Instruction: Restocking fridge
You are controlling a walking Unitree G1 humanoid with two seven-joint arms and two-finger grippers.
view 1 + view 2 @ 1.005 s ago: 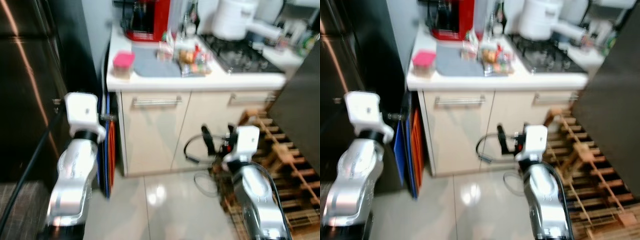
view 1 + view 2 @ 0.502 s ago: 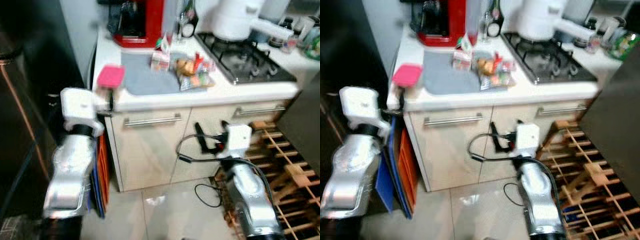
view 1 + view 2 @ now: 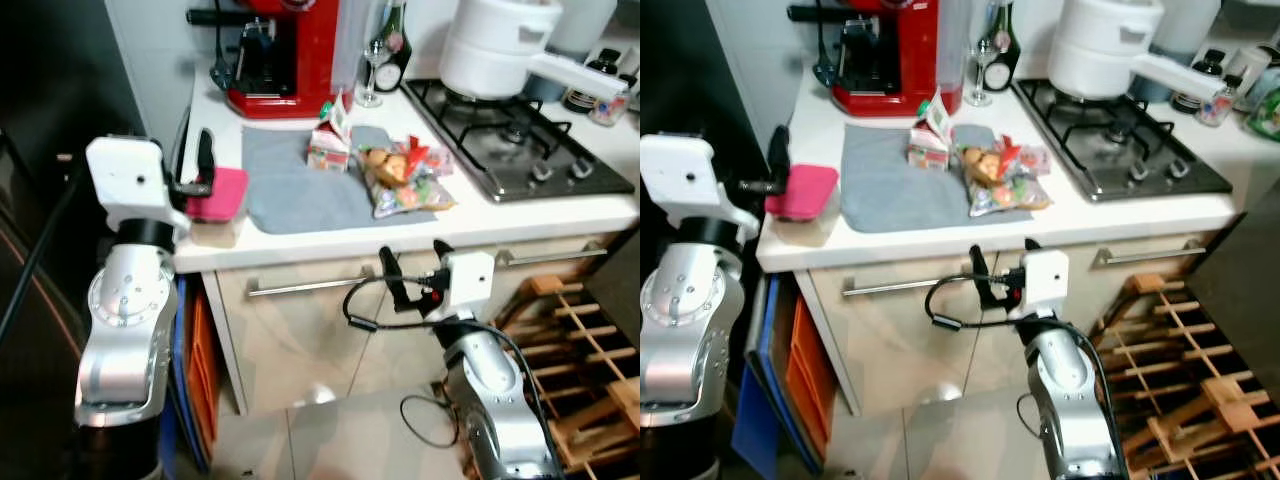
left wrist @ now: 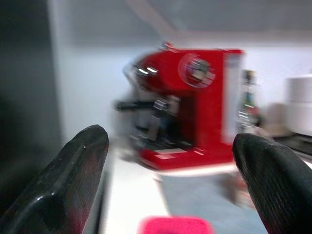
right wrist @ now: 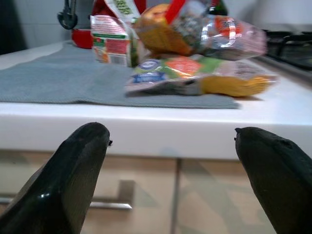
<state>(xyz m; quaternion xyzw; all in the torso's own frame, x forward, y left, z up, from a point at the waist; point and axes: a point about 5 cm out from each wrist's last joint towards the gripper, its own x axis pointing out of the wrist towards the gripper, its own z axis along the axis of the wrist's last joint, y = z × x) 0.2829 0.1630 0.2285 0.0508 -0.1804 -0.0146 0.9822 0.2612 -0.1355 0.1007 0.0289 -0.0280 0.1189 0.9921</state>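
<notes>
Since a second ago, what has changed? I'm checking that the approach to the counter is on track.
The camera came closer and higher over the counter. The left gripper rose from the dark fridge side up beside the pink-lidded container; the right gripper moved toward the counter edge. Both stayed open and empty. The groceries on the grey mat stayed put.

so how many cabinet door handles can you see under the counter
2. One long handle runs across the cabinet door below the grey mat, partly crossed by the right pincer. The other handle sits below the stove. More could be hidden.
</notes>
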